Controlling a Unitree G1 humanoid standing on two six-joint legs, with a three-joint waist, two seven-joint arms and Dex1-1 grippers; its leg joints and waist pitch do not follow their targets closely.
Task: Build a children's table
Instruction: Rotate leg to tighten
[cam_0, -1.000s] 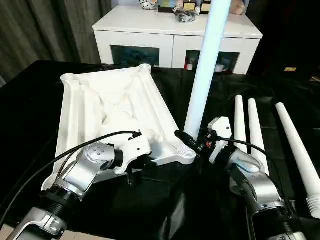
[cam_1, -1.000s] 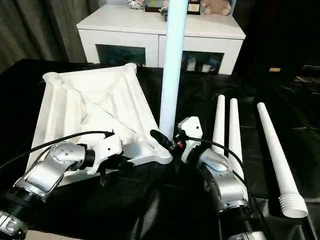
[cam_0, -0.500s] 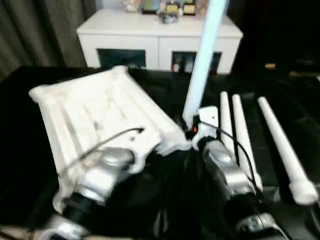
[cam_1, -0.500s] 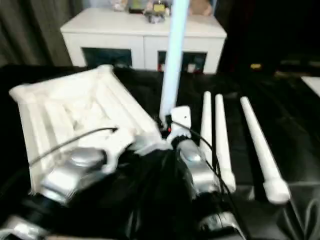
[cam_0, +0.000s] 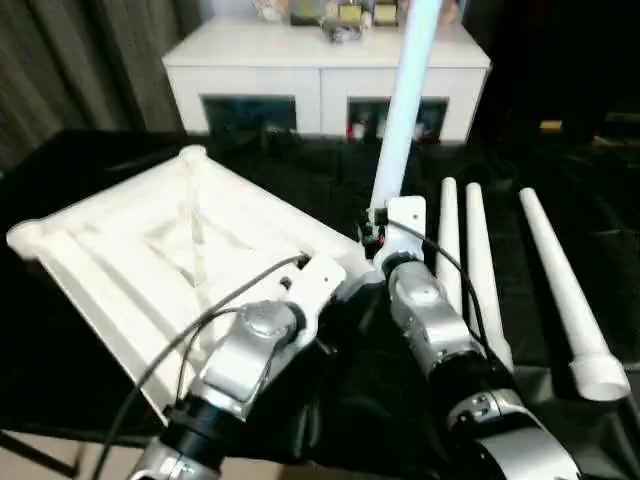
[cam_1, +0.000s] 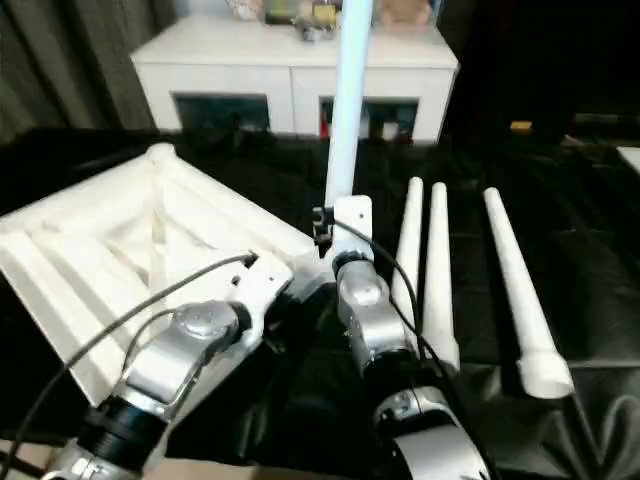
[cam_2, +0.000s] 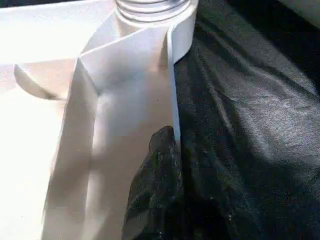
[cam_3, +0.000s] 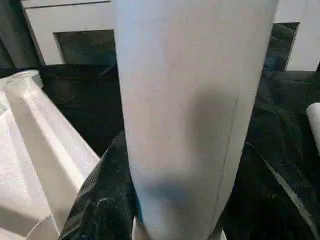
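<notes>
Two hands closed, left (cam_2: 167, 150) on tabletop (cam_0: 150, 250) rim, right (cam_3: 117, 165) round upright leg (cam_0: 405, 110); black cloth (cam_0: 560, 200), white cabinet (cam_0: 320, 60) behind

A white cabinet, a black cloth and grey curtains

Look at the back and you see a white cabinet (cam_0: 325, 60) with dark glass doors in its front. On top of it sit some small things (cam_0: 345, 12), too blurry for you to tell apart. A shiny black cloth (cam_0: 130, 160) with wrinkles covers the work place. Grey curtains (cam_0: 70, 60) hang on your left, beside the cabinet.
</notes>
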